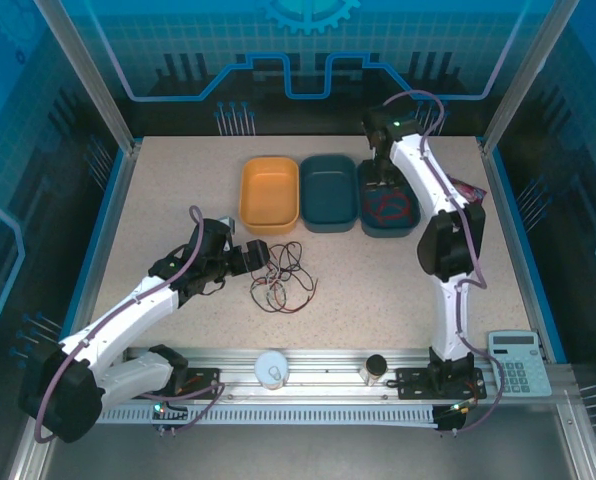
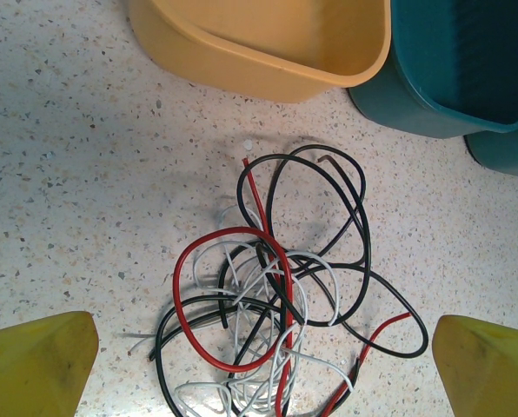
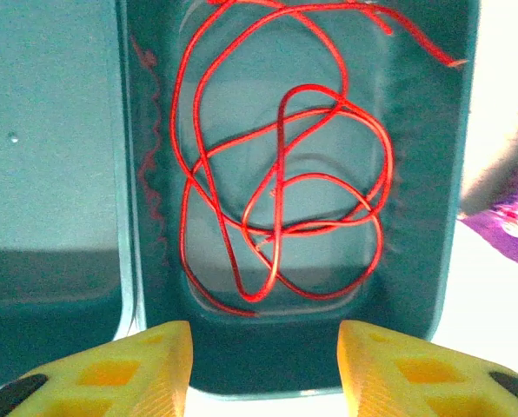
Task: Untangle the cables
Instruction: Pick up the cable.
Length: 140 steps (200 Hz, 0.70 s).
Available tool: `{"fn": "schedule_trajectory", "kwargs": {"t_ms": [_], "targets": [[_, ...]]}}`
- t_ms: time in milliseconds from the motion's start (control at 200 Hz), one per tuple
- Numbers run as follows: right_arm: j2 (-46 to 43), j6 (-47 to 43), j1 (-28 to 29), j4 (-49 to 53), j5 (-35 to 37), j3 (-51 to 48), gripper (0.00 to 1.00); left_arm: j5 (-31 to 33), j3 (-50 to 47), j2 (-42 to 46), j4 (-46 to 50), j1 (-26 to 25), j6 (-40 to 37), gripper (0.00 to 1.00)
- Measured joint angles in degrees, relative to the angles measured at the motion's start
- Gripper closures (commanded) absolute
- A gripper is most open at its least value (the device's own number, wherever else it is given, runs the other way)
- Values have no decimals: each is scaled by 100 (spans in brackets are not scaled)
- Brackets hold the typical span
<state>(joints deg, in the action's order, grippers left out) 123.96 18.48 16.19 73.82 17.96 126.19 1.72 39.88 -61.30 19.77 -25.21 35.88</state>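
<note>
One red cable (image 3: 279, 182) already in your right bin (image 3: 268, 356); black-white-red tangle (image 2: 276, 304) on table (image 2: 68, 174) not yet separated. Both jaws released, empty.

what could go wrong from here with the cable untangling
1. The thin red, black and white wires cross loosely in one tangle on the speckled table; the open left end effector could pinch several together and tighten it.
2. The loose red wire coiled in the dark teal plastic bin lies below the open right end effector, which might snag a loop and drag it out.
</note>
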Motion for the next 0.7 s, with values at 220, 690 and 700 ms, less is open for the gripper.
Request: {"fn": "schedule_trajectory", "kwargs": {"t_ms": [220, 690, 700], "targets": [[-907, 190, 297, -245, 136, -1023, 57, 0, -39, 116, 7, 0, 0, 1], [-3038, 1263, 2514, -2122, -339, -4081, 64, -181, -72, -70, -7, 424, 382, 1], [-3056, 1311, 2570, -2177, -339, -4148, 64, -190, -79, -79, -9, 446, 398, 1]]}}
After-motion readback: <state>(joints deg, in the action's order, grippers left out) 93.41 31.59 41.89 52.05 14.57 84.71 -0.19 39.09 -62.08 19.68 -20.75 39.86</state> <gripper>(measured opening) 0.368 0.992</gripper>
